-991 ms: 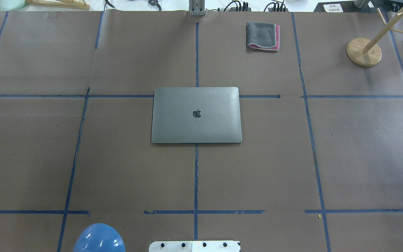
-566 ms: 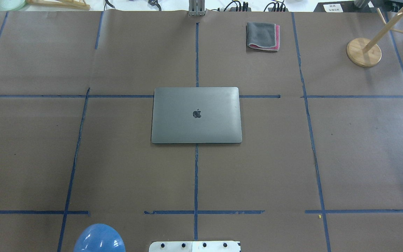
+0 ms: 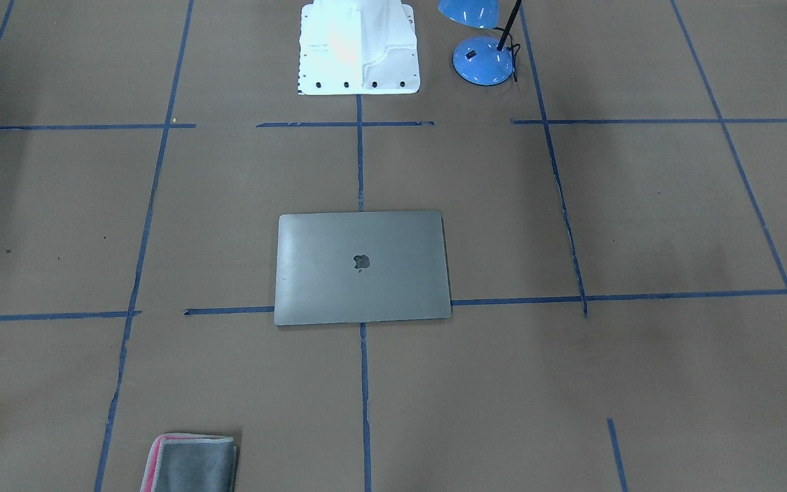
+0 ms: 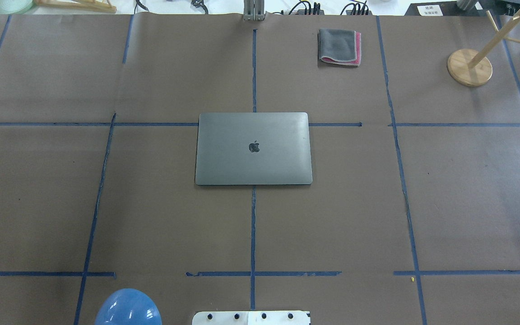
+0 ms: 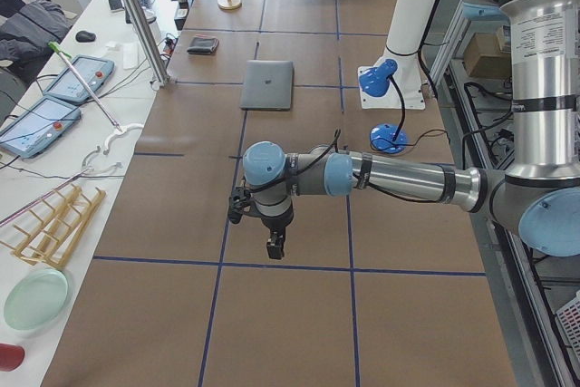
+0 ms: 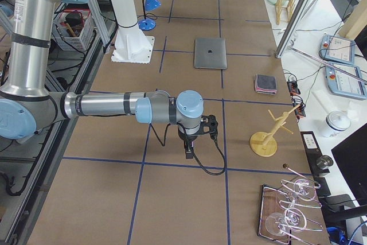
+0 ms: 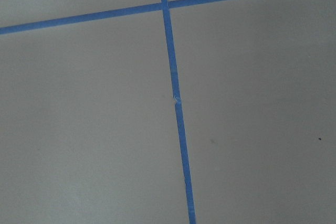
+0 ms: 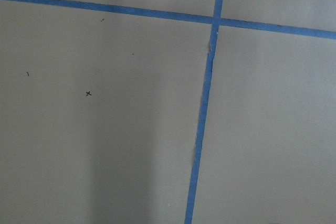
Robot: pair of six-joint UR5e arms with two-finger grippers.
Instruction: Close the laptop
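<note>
The laptop [image 4: 253,148] lies flat with its lid down in the middle of the table, its dark apple logo facing up. It also shows in the front view [image 3: 362,266] and both side views [image 5: 268,84] [image 6: 209,53]. My left gripper [image 5: 275,246] shows only in the exterior left view, pointing down over bare paper far from the laptop. My right gripper [image 6: 188,153] shows only in the exterior right view, likewise far from the laptop. I cannot tell whether either is open or shut. Both wrist views show only brown paper and blue tape.
A folded grey cloth with a pink edge [image 4: 339,47] lies at the far side. A wooden stand [image 4: 469,67] is at the far right. A blue lamp [image 3: 484,60] stands beside the white robot base [image 3: 358,46].
A small dark shape at the right edge of the overhead view one second ago is gone. The laptop has not moved.
</note>
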